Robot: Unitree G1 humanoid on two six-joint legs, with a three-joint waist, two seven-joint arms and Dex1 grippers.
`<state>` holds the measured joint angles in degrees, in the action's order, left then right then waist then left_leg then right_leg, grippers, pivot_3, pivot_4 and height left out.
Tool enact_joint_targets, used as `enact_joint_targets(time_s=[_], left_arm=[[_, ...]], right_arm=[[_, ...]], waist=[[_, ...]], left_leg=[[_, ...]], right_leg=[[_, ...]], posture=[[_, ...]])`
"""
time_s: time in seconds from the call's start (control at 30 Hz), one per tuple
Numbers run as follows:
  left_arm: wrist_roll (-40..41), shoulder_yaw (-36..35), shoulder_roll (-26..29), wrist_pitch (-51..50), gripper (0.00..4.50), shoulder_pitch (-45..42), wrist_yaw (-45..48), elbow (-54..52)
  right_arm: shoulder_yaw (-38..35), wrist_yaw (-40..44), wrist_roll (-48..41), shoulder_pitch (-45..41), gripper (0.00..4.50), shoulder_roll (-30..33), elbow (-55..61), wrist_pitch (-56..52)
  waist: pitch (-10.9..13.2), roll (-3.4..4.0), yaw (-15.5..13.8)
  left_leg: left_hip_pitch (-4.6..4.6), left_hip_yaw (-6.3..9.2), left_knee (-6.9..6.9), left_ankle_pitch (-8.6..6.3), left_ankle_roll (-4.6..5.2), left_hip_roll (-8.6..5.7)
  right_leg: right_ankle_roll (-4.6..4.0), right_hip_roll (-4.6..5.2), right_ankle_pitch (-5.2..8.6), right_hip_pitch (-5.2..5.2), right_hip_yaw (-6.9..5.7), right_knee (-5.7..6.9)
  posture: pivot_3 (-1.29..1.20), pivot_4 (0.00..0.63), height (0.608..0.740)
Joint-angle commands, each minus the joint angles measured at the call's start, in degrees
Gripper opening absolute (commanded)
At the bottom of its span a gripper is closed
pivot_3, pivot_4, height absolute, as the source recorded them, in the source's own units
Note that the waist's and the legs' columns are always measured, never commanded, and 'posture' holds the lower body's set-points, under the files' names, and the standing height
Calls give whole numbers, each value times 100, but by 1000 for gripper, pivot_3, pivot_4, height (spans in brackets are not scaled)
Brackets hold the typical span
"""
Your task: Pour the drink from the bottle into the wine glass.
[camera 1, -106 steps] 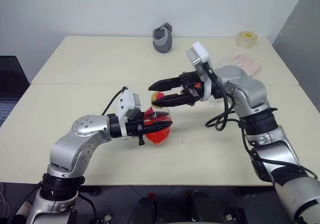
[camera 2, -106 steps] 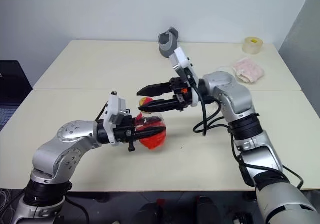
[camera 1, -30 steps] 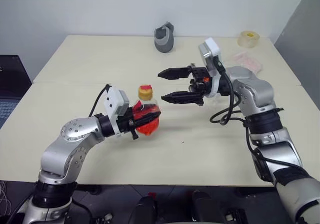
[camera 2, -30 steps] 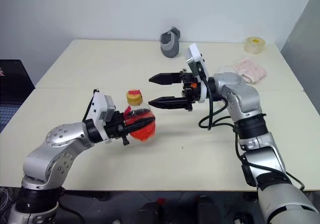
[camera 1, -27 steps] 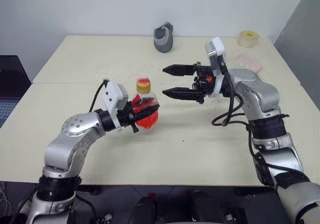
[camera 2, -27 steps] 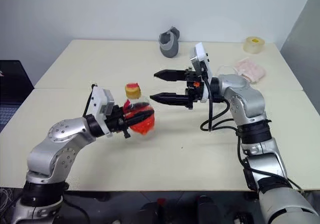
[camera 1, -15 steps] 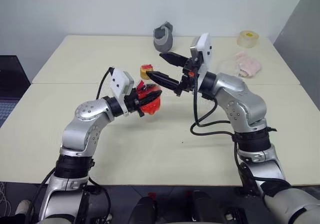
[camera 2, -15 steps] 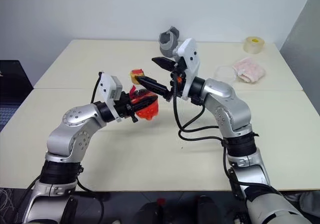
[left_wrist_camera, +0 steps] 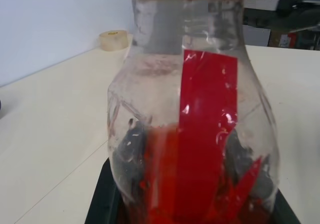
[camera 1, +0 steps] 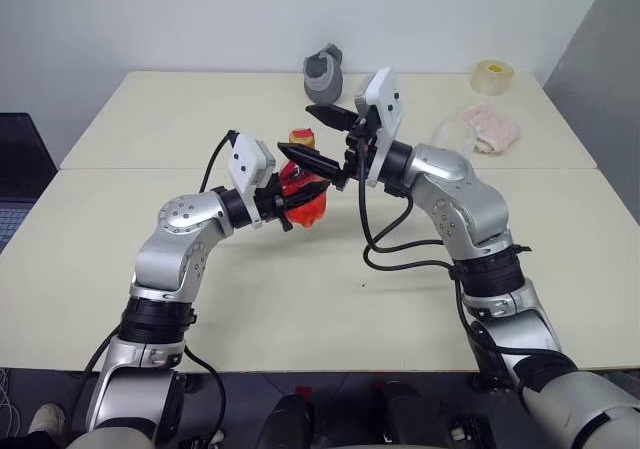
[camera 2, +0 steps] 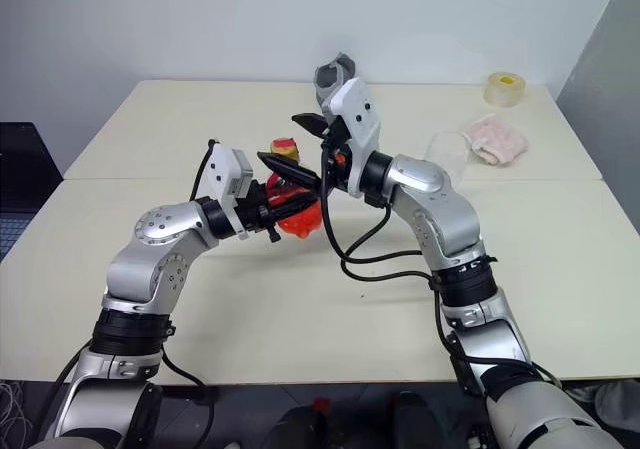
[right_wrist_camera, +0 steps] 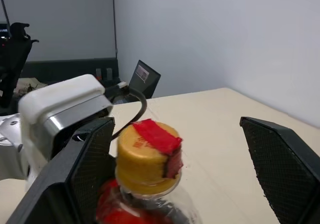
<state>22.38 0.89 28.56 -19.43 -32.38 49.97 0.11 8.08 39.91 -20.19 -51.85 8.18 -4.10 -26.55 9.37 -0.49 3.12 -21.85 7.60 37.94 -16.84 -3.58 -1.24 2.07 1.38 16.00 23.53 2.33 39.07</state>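
Pale cream counter (camera 1: pixel 300 309) fills the middle of the frame under a plain white wall, with a grey jug-like object (camera 1: pixel 324 73) at the upper centre, a roll of tape (camera 1: pixel 489 76) at the upper right and a crumpled pink cloth (camera 1: pixel 485 126) just below it.

My left fingers (camera 1: pixel 292 197) are pinching the small clear plastic bottle (camera 1: pixel 302 191) round its bulbous base, holding it clear of the counter a little left of centre. It stands upright: its long axis runs vertically, and the yellow-orange cap (right_wrist_camera: pixel 146 158) points up, not yet removed. The translucent red-orange drink (left_wrist_camera: pixel 175 184) sits low in the base, behind the plain red strip of tape.

My right fingers (camera 1: pixel 318 136) are spread wide and reach in from the right, level with the neck. In my right wrist view the cap sits between the two black finger pads (right_wrist_camera: pixel 282 159) but much nearer one of them, and I see no contact. That is what the coming move turns on, as I judge it: the cap lies straight ahead of the right fingers, so they need to shift sideways until it is centred, then close across the bottle's vertical axis and twist.

I cannot clearly make out the wine glass; a faint clear shape (camera 2: pixel 448 154) beside the cloth might be it.
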Motion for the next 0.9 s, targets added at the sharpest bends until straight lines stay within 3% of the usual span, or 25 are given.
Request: enact_joint_targets(time_s=[0.03,0.27,0.63,0.9], left_arm=[[-7,-51,-29,139,1343,-109,-9,-184],[47,-96,18,22,1343,146,-62,-482],[94,-182,65,-132,1343,228,-183,-689],[66,-153,10,-94,1343,221,-176,-657]], right_arm=[[-89,-4,4,-205,4285,-54,48,204],[-261,-54,-136,-115,4285,1,235,12],[-423,219,-185,452,4285,990,611,-196],[-543,691,-733,636,4285,1171,958,-527]], waist=[[0,0,1],[0,0,4],[0,-1,-6],[0,0,16]], left_leg=[[0,0,0,0,0,0],[-1,2,0,0,0,1],[-2,2,1,-1,2,0],[-1,-1,-1,-1,2,3]], right_leg=[[0,0,0,0,0,0],[0,0,0,0,-1,0],[0,0,0,-2,-2,-1],[0,-2,0,-2,1,0]], posture=[[0,150,740],[0,150,740],[0,150,740],[0,150,740]])
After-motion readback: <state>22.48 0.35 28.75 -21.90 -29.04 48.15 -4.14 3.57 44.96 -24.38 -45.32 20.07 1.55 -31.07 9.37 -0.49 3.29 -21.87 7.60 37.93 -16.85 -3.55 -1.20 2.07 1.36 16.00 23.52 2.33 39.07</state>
